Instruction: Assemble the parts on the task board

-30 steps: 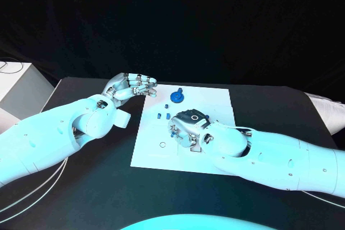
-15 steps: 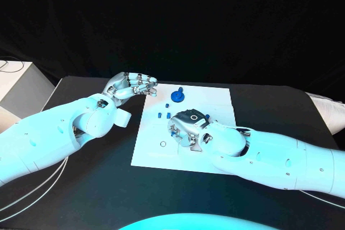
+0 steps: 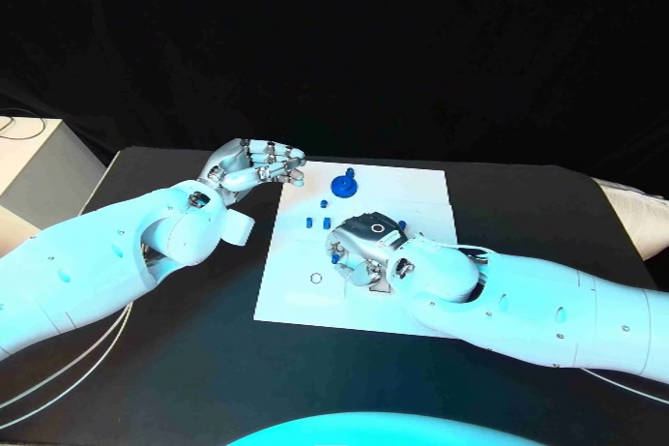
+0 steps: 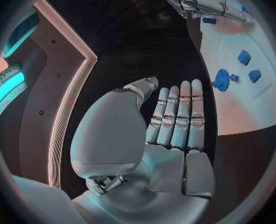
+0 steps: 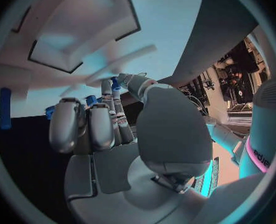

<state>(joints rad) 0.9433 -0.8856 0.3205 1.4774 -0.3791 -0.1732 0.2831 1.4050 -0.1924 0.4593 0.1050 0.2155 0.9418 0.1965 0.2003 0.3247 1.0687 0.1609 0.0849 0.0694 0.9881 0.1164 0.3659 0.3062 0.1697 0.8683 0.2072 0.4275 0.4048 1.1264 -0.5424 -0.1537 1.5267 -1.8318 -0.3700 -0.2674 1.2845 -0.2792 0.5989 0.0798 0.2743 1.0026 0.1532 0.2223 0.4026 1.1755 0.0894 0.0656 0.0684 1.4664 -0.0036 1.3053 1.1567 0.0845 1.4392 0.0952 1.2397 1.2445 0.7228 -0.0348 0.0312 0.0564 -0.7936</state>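
Observation:
The white task board lies in the middle of the black table. At its far end sit a round blue part and several small blue pieces. My right hand hovers knuckles-up over the board's middle. In the right wrist view its thumb and fingertips sit beside a small blue part close to the board. My left hand hangs at the board's far left corner. The left wrist view shows its fingers straight, side by side and holding nothing, beside the round part.
A pale box stands off the table's left edge. Black table surrounds the board, and both forearms cross it. A round outline marks the board's near left. A blue peg stands by the board's edge.
My right hand has shifted slightly over the board, and a small blue piece still shows at its far right side. The left hand has barely moved.

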